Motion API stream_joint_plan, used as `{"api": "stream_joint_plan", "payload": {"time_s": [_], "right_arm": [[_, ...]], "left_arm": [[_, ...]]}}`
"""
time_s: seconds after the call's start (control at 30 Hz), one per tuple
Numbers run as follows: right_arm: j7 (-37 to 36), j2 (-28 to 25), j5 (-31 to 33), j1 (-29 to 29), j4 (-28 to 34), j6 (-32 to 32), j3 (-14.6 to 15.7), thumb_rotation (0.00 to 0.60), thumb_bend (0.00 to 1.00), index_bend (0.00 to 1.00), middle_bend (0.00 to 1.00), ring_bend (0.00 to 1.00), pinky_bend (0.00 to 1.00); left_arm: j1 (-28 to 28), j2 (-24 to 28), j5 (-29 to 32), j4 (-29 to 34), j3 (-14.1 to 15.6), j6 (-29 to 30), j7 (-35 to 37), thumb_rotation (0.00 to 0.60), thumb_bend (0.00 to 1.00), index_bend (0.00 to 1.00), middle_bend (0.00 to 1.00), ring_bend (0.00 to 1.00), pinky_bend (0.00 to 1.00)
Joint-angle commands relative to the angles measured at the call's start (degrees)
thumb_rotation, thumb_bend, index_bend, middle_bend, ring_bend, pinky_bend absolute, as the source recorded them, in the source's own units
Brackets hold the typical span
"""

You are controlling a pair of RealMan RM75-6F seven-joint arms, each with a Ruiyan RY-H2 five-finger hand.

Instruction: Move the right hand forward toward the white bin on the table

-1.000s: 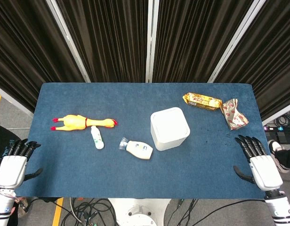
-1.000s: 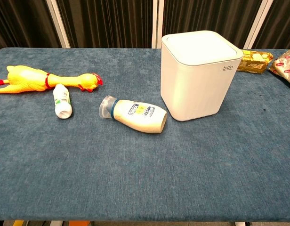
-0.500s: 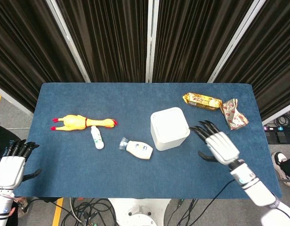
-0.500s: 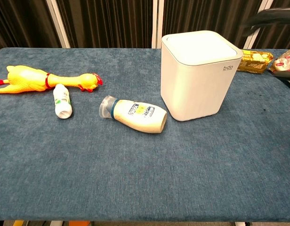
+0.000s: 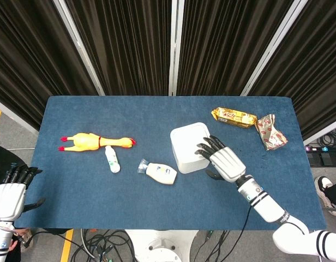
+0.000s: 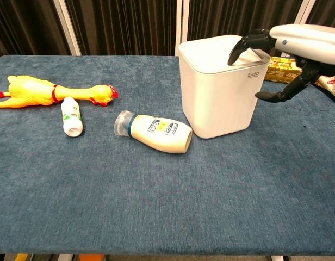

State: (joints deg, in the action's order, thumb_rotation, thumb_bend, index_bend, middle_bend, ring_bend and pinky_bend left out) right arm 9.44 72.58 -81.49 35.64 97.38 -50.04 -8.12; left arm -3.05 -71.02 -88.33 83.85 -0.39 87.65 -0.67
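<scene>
The white bin (image 5: 189,147) (image 6: 217,87) stands upright right of the table's middle, lid shut. My right hand (image 5: 222,160) (image 6: 290,46) is at the bin's right side with its fingers spread. Its fingertips (image 6: 241,46) touch the lid's right edge, and the thumb (image 6: 280,92) hangs apart beside the wall. It holds nothing. My left hand (image 5: 11,191) hovers off the table's near left corner, fingers apart and empty; the chest view does not show it.
A yellow rubber chicken (image 5: 94,142) (image 6: 48,91), a small white bottle (image 5: 112,159) (image 6: 72,116) and a larger lying bottle (image 5: 160,173) (image 6: 155,132) lie left of the bin. Two snack packets (image 5: 234,117) (image 5: 270,132) sit at the far right.
My right hand has swung from the table's right edge leftward onto the bin. The bin has shifted slightly left. My left hand has dropped a little.
</scene>
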Motion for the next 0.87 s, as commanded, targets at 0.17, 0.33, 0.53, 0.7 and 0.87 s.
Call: {"api": "stream_joint_plan", "payload": {"time_s": [0.17, 0.33, 0.53, 0.7, 0.87], "right_arm": [[-2.49, -1.09, -2.66, -3.59, 1.37, -12.42, -2.21, 0.6, 0.23, 0.22, 0.19, 0.0, 0.0], [-4.42, -4.98, -3.09, -7.9, 2.32, -19.65, -2.35, 0.6, 0.23, 0.08, 0.11, 0.0, 0.0], [-7.07, -8.84, -4.35, -15.4, 2.33, -26.18, 2.47, 0.6, 0.24, 0.05, 0.09, 0.0, 0.0], [-10.32, -9.08, -6.63, -23.09, 0.14, -33.35, 7.65, 0.6, 0.24, 0.04, 0.09, 0.0, 0.0], [-13.81, -8.57, -9.0, -28.7, -2.2, -39.78, 10.29, 0.6, 0.24, 0.04, 0.09, 0.0, 0.0]], "left_arm": [[0.4, 0.03, -0.15, -0.45, -0.14, 0.89, 0.78, 0.6, 0.04, 0.24, 0.19, 0.11, 0.12], [0.27, 0.1, -0.7, -0.2, -0.12, 1.04, 0.68, 0.6, 0.04, 0.24, 0.19, 0.11, 0.12], [0.17, 0.45, -1.48, 0.52, -0.01, 1.37, 0.16, 0.6, 0.04, 0.24, 0.19, 0.11, 0.12], [0.19, 0.76, -2.08, 1.29, 0.1, 1.76, -0.54, 0.6, 0.04, 0.24, 0.19, 0.11, 0.12], [0.19, 0.85, -2.31, 1.96, 0.16, 1.84, -1.21, 0.6, 0.04, 0.24, 0.19, 0.1, 0.12]]}}
